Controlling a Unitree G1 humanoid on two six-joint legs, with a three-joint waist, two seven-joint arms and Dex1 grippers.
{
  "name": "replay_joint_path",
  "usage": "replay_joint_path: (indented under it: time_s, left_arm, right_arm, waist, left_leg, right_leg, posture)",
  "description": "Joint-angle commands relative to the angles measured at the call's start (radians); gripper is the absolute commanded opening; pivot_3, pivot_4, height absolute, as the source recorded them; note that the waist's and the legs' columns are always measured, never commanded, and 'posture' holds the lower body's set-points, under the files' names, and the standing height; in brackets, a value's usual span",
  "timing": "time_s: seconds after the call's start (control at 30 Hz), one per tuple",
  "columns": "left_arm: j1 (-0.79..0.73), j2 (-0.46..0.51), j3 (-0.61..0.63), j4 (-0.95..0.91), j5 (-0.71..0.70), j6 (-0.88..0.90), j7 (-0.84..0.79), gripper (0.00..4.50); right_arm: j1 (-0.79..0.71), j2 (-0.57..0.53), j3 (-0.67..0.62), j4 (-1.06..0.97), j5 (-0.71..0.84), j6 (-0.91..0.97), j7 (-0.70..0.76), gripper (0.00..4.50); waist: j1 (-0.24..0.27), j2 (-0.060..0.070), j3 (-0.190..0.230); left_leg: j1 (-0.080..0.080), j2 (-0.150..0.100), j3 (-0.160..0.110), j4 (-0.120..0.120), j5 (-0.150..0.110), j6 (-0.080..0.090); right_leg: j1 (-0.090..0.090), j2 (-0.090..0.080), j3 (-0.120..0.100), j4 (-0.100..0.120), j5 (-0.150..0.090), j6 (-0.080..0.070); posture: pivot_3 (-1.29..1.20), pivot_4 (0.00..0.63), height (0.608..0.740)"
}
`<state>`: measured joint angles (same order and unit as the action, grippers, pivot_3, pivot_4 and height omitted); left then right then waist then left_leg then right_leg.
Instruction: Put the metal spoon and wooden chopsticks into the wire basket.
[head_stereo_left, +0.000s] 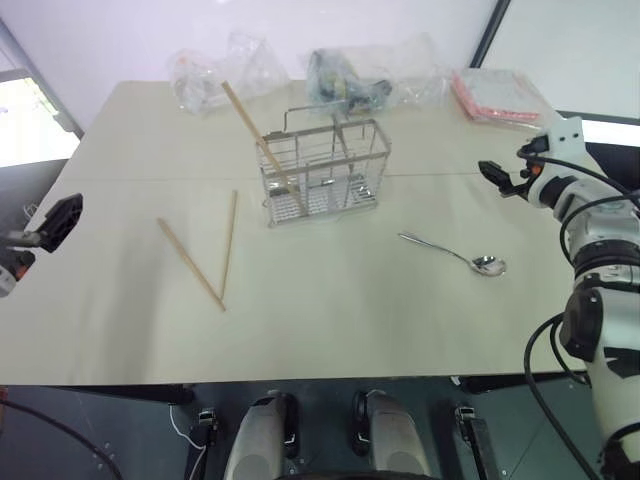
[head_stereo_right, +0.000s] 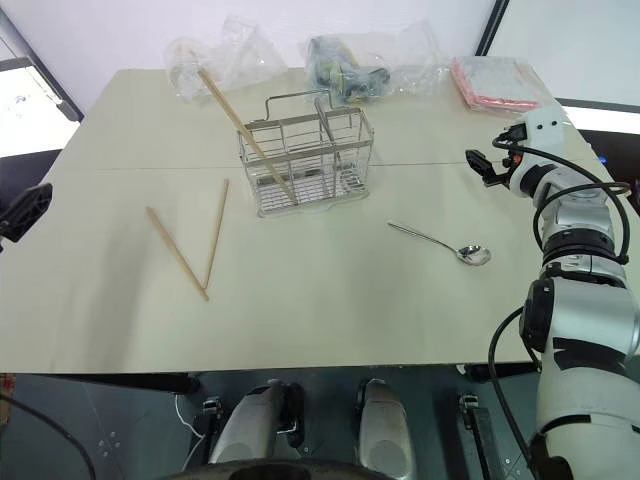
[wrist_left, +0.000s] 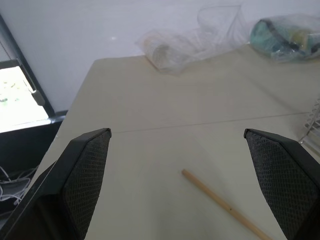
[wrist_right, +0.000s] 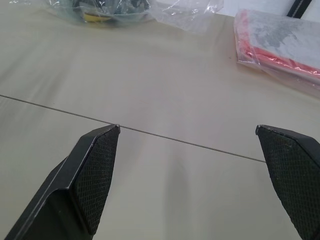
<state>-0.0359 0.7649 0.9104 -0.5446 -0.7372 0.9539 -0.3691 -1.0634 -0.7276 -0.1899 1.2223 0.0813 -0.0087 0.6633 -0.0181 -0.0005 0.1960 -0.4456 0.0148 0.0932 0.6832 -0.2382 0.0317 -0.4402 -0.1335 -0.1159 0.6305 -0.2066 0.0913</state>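
When checking the table, find the wire basket upright near the middle, toward the far side, with one of the wooden chopsticks already leaning in its left part, top tilted left and away. Record two loose chopsticks flat on the table, to the left of the basket and nearer than it, meeting at their near tips in a narrow V, long axes running roughly near to far. Record the metal spoon flat on the bare surface, to the right of the basket and nearer than it, well apart from it, bowl toward the right, handle pointing left and slightly away. Find the right gripper above the right side of the table, fingers spread wide, holding nothing; place the spoon to its left, nearer the body, down on the surface. Find the left gripper above the left side of the table, likewise spread wide and empty, with the V of chopsticks to its right. Judge the right arm nearer the spoon, the left nearer the loose chopsticks. Judge the spoon pickup to call for a descent and a pull back toward the body, jaws set across the thin handle rather than along it. Flag as risk a slip of so low and thin a handle on the smooth top.
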Motion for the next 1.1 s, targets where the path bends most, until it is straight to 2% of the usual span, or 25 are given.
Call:
replay_joint_path:
  time_s: [0.03, 0.83, 0.97, 1.03, 1.1]
  left_arm:
    - [-0.013, 0.009, 0.012, -0.014, -0.026, -0.014, 0.008, 4.50]
    - [-0.063, 0.066, -0.044, -0.016, -0.071, -0.009, 0.020, 4.50]
    - [-0.107, 0.087, -0.102, -0.048, -0.137, 0.009, 0.010, 4.50]
    - [-0.141, 0.107, -0.158, -0.084, -0.207, 0.028, -0.012, 4.50]
    - [-0.177, 0.129, -0.237, -0.145, -0.318, 0.053, -0.043, 4.50]
  right_arm:
    - [-0.019, -0.024, -0.013, -0.008, 0.002, -0.024, -0.004, 4.45]
    - [-0.041, -0.029, 0.003, -0.017, -0.010, -0.022, 0.023, 4.45]
    - [-0.059, -0.042, 0.041, -0.023, -0.040, -0.031, 0.113, 4.45]
    - [-0.079, -0.056, 0.077, -0.031, -0.062, -0.036, 0.212, 4.45]
    - [-0.104, -0.075, 0.131, -0.046, -0.088, -0.037, 0.382, 4.45]
  waist:
    - [0.000, 0.000, 0.000]
    - [0.001, 0.000, 0.000]
    - [0.002, 0.000, 0.000]
    - [0.002, 0.000, 0.000]
    - [0.002, 0.000, 0.000]
  left_leg:
    - [0.000, 0.000, 0.000, 0.000, 0.000, 0.000]
    - [0.000, 0.000, 0.000, 0.000, 0.000, 0.000]
    - [0.000, 0.000, 0.000, 0.000, 0.000, 0.000]
    - [0.000, 0.000, 0.000, 0.000, 0.000, 0.000]
    - [0.000, 0.000, 0.000, 0.000, 0.000, 0.000]
  right_leg:
    - [0.000, 0.000, 0.000, 0.000, 0.000, 0.000]
    - [0.000, 0.000, 0.000, 0.000, 0.000, 0.000]
    - [0.000, 0.000, 0.000, 0.000, 0.000, 0.000]
    - [0.000, 0.000, 0.000, 0.000, 0.000, 0.000]
    - [0.000, 0.000, 0.000, 0.000, 0.000, 0.000]
  posture:
    - [0.00, 0.150, 0.699]
    - [0.00, 0.150, 0.699]
    - [0.00, 0.150, 0.699]
    - [0.00, 0.150, 0.699]
    - [0.00, 0.150, 0.699]
